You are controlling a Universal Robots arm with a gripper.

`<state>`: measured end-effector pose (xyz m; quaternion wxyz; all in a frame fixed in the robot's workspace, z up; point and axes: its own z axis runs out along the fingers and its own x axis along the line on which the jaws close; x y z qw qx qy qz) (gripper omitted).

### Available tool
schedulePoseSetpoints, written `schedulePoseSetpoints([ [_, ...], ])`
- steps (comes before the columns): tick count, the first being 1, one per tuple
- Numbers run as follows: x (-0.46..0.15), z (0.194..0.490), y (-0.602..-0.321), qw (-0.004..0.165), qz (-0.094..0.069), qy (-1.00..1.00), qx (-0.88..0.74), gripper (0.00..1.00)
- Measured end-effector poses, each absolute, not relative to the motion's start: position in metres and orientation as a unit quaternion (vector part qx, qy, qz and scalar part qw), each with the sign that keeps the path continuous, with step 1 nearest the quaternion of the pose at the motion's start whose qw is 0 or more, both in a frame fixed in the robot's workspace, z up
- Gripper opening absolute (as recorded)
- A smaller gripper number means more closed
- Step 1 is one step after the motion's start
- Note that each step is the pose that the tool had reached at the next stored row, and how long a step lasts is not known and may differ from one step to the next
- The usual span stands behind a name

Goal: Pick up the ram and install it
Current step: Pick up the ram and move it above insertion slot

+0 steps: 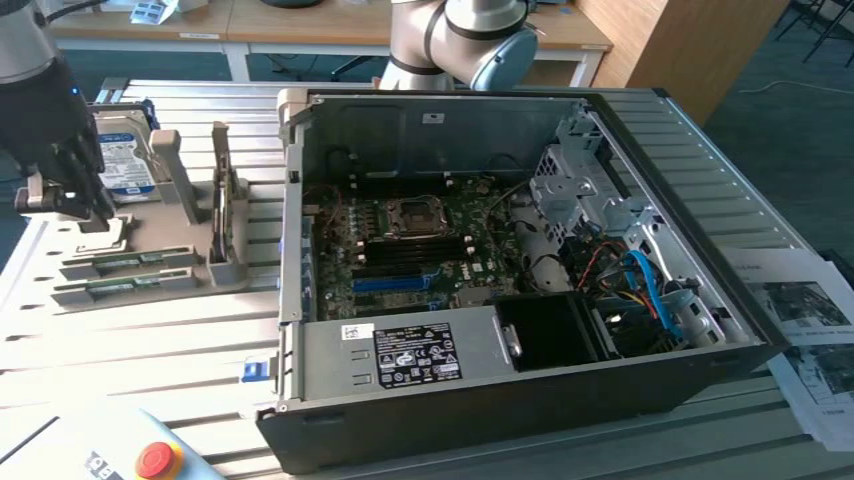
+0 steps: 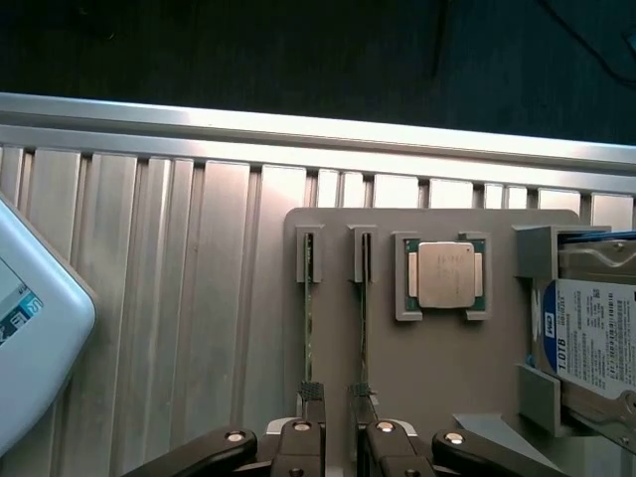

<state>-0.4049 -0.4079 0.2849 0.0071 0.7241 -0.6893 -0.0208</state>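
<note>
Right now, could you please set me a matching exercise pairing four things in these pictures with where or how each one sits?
Things: 1 ram sticks; 2 processor chip; 3 hard drive; 4 gripper.
States: A open, near the holder; B square, silver, flat in a recess; C green, on edge in slots; D white-and-blue label, between grey blocks.
Pairs: 1-C; 2-B; 3-D; 4-A.
</note>
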Motion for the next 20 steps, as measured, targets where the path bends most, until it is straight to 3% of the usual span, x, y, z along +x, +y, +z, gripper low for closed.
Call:
schedulePoseSetpoints([
  [20, -0.403, 0.262, -0.41, 0.007, -0.021, -0.689, 0.724, 0.24],
])
